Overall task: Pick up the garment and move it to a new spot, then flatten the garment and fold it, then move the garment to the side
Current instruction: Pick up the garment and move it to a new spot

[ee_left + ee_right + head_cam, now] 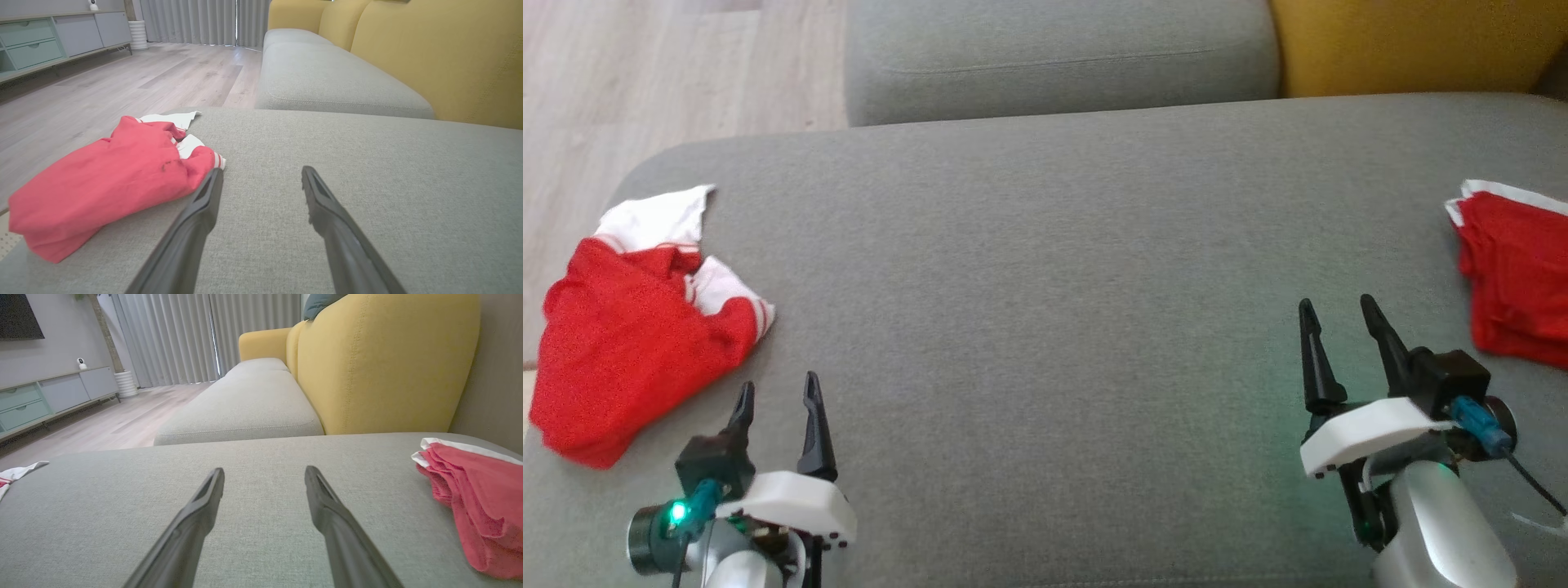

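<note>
A crumpled red garment with white sleeves lies at the left end of the grey sofa cushion; the left wrist view has the same garment left of my fingers. My left gripper hovers open just to its right, empty. A second red garment with white trim lies folded at the right edge, and it appears in the right wrist view as a flat stack. Left of that one, my right gripper stands open and empty over bare cushion.
A second grey seat cushion adjoins at the back, with a yellow backrest at the upper right. Wooden floor lies beyond the cushion's left edge. A low cabinet stands against the far wall.
</note>
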